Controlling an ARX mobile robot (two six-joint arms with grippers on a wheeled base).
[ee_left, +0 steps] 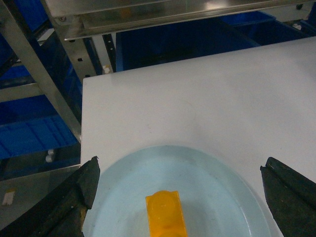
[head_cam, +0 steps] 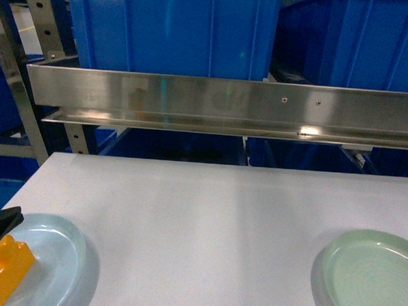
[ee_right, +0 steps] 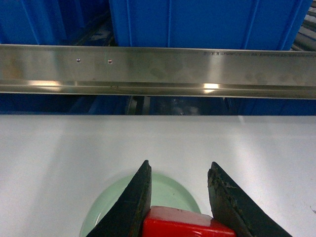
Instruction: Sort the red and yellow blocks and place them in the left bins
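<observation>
While the white table (head_cam: 208, 214) stretches out ahead of us, we have two round plates on its near edge. On our left sits the pale blue plate (head_cam: 61, 255), and lying on it is the orange-yellow block (head_cam: 6, 270), its studs facing up in the left wrist view, where it shows as a glossy brick (ee_left: 166, 212) low on the plate's surface. Our left gripper (ee_left: 180, 192) hangs over that plate with its dark fingers (ee_left: 74, 197) spread wide, one on each side of the brick and well clear of it, touching nothing we can see. In the head view only a black tip of that gripper shows at the left edge, just above the block.

Over on our right is the pale green plate (head_cam: 371, 275), bare in the head view as far as the frame shows. The right wrist view looks down onto the same plate (ee_right: 113, 207), and there our right gripper (ee_right: 180, 173) has its fingers (ee_right: 133, 202) drawn in narrow against the red block (ee_right: 185, 222), a finger pressed on either side of it. The red brick is lifted off the plate.

Beyond the table a steel rail (head_cam: 226, 106) runs across, and behind it stand the big blue bins (head_cam: 169, 29), their insides hidden from us.
</observation>
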